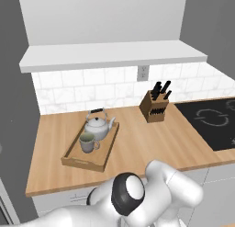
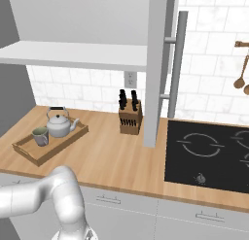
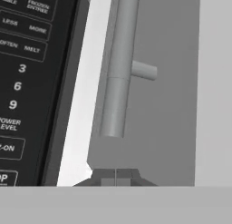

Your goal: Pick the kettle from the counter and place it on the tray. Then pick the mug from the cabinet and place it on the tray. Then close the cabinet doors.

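With the kettle and mug already set on the tray, only the cabinet doors are left; the right door is seen ajar, and the gripper is closed, empty, against a door panel.

You've got a counter of light-brown wood, matt, with plank grain showing. Tray is pale wood too, smooth, raised rim. Kettle reads as silver-grey metal with a soft sheen; its handle top is black. Mug looks grey-green, matt, like glazed ceramic. Knife block is darker brown wood, with black knife handles. Your wall tiles are white, marbled and faintly glossy. Cooktop is black glass, smooth. Cabinet door is flat pale grey, matt; its bar handle looks like brushed silver metal. Keypad panel is glossy black plastic.
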Motion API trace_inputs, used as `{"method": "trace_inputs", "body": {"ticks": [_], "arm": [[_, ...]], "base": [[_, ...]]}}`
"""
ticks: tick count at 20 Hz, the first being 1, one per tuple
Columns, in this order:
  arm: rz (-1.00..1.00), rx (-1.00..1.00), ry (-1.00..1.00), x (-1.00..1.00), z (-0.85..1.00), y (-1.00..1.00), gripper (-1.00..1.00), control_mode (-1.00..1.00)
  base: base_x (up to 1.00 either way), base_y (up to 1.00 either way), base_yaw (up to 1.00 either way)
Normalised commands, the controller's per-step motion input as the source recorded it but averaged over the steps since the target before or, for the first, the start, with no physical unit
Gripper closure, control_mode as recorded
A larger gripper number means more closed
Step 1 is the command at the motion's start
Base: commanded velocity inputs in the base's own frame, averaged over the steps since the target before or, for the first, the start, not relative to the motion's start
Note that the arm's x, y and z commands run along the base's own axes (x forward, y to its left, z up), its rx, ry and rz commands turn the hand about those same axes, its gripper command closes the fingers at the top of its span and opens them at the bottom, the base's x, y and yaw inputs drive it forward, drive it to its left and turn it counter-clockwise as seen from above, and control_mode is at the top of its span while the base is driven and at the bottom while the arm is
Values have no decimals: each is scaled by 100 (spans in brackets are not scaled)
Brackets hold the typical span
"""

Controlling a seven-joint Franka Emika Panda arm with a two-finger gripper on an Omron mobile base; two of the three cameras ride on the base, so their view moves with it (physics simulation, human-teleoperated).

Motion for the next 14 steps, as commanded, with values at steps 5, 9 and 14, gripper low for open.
{"method": "trace_inputs", "body": {"ticks": [5,9,14], "arm": [[-7,0,0,12,4,-20,100,-100],[-4,0,-3,12,14,-27,100,-100],[-3,0,-6,14,11,-40,100,-100]], "base": [[0,0,0],[0,0,0],[0,0,0]]}}
